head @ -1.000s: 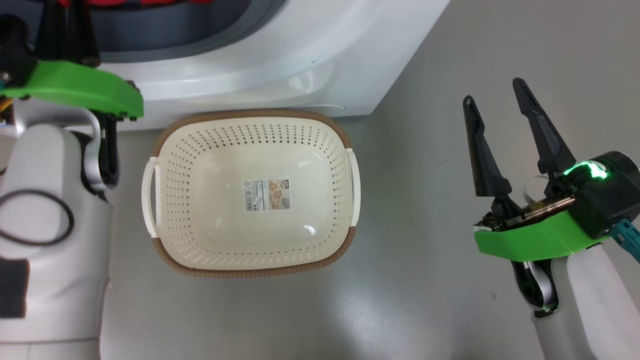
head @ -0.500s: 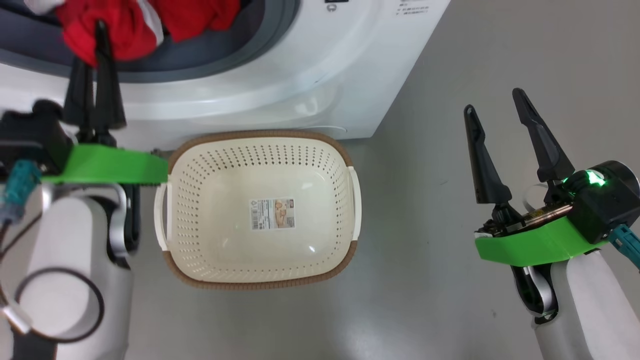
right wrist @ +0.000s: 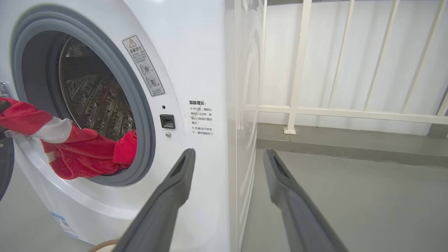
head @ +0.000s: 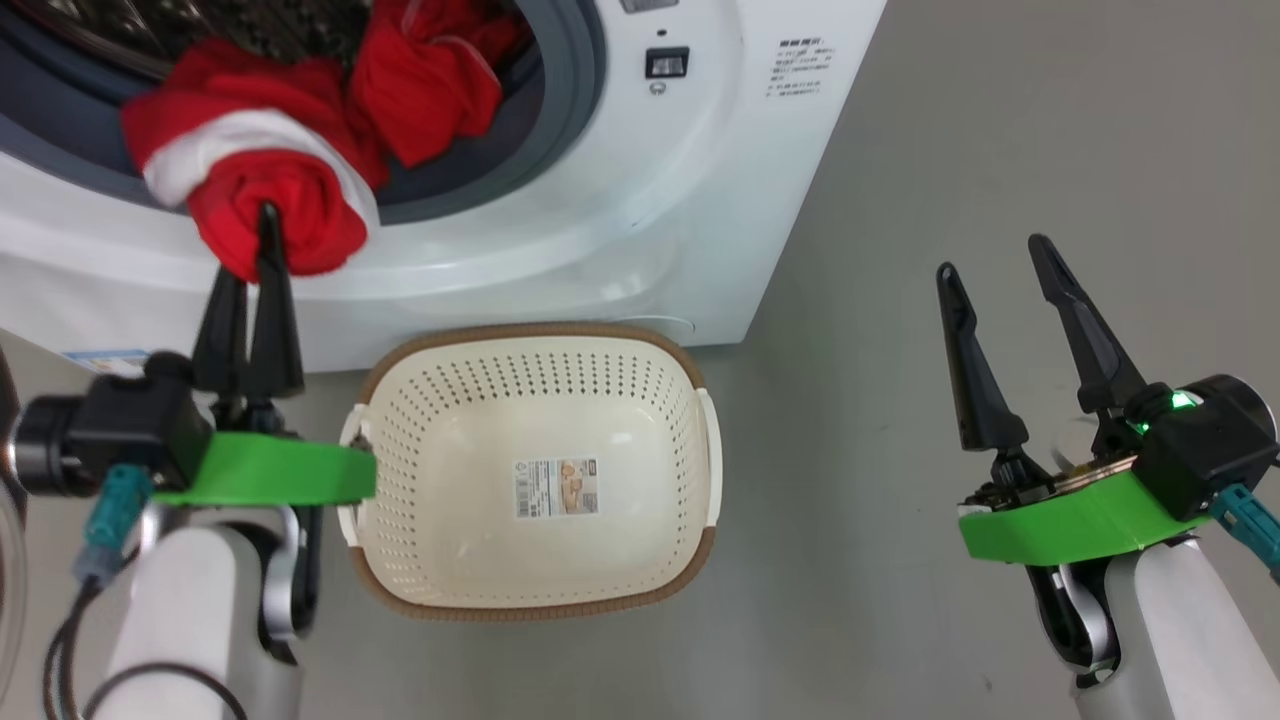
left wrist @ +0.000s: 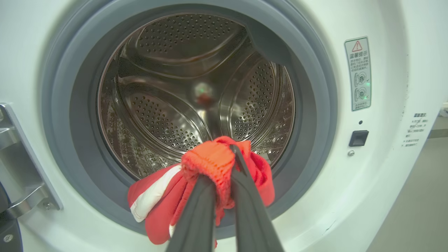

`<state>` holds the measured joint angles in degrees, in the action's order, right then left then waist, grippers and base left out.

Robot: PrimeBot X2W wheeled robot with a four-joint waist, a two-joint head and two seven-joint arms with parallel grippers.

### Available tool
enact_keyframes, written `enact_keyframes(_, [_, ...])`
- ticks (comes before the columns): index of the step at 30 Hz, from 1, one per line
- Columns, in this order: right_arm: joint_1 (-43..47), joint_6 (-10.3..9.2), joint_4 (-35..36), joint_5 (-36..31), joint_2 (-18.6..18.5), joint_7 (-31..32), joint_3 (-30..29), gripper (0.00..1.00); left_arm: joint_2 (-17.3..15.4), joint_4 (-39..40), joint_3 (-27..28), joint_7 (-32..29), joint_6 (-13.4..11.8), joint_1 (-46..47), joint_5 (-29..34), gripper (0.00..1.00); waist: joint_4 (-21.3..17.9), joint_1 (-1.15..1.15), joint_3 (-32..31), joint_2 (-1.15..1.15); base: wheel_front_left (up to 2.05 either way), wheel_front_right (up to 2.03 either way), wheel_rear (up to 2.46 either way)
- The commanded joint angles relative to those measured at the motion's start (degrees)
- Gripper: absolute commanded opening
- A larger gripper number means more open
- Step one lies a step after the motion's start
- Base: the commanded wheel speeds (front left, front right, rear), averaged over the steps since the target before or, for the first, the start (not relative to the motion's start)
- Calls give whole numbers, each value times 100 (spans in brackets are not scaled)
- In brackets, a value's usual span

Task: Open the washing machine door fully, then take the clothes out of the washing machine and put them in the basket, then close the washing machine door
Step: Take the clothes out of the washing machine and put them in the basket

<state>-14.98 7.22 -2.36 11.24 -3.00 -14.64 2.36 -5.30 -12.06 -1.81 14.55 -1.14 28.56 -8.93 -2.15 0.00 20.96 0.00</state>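
My left pincer (head: 252,245) is pinched tight on a fold of the clothes (head: 265,190). They hang over the gasket (head: 575,110) of the washer (head: 690,200) at the upper left of the head frame. The empty basket (head: 540,335) sits at centre, just below. My right pincer (head: 992,255) stands wide at the right, holding nothing. I reckon the pull should go outward and up so the trailing cloth clears the gasket lip. Then I'd swing right over the basket before letting go.

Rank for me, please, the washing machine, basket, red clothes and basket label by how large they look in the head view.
1. washing machine, though cropped
2. basket
3. red clothes, somewhat smaller, partly inside the machine
4. basket label
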Motion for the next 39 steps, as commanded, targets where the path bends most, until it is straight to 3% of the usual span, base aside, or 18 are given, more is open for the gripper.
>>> enact_keyframes(1, [94, 26, 125, 119, 13, -36, 92, 100, -101, 229, 136, 44, -4, -148, 75, 0, 23, 0, -173, 0, 0, 0, 0])
enact_keyframes(14, [376, 26, 73, 129, 13, -36, 32, 100, 14, 841, -109, -89, -109, -1043, 49, 0, 72, 0, -700, 0, 0, 0, 0])
enact_keyframes(27, [478, 26, 111, 146, 13, -36, 31, 100, 68, 1776, -358, -415, -251, -1527, 45, 0, 124, 0, -810, 0, 0, 0, 0])
enact_keyframes(39, [488, 26, 104, 177, 13, -36, 111, 100, 124, 1268, -499, -341, -200, -1501, -224, 0, 37, 0, -686, 0, 0, 0, 0])
